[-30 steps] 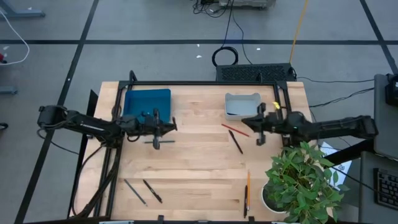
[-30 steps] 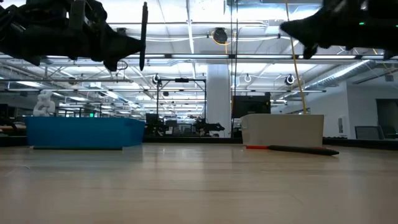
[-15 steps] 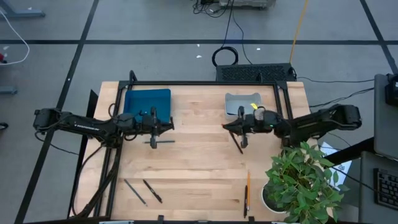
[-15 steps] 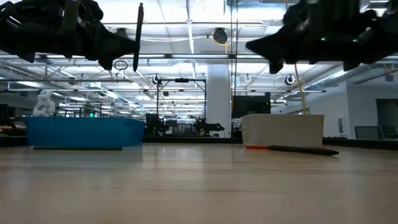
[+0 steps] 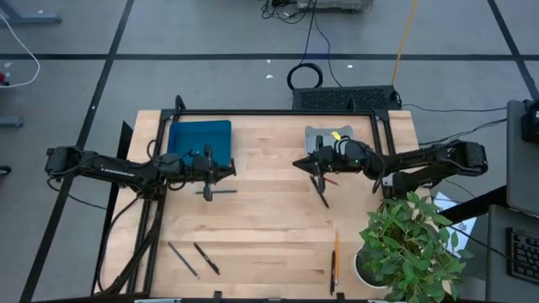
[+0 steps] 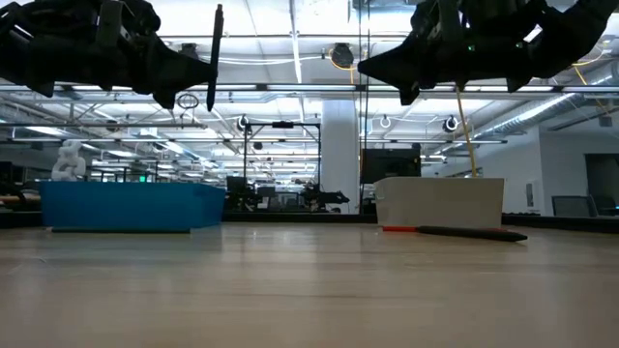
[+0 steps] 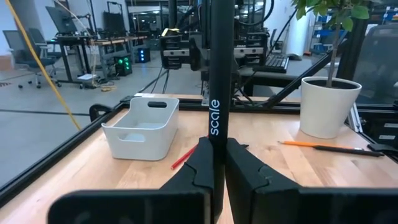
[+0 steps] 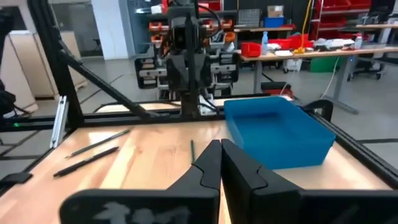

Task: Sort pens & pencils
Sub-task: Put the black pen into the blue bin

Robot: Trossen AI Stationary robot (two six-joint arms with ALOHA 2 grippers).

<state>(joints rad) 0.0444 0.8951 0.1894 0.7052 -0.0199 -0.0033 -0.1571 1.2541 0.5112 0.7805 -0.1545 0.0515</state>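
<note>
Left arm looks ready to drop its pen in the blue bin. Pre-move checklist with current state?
1. Left gripper shut on the black pen: ok, pen upright between the jaws.
2. Left gripper over the blue bin: not ok, high view puts it just off the bin's near right corner.
3. Blue bin has room: ok, nothing visible inside.
4. Right gripper out of the way: ok, shut and empty, by the white bin.
5. Red pencil and dark pencil undisturbed: ok, lying on the table.
6. Two pens at the near edge: ok, waiting.
</note>
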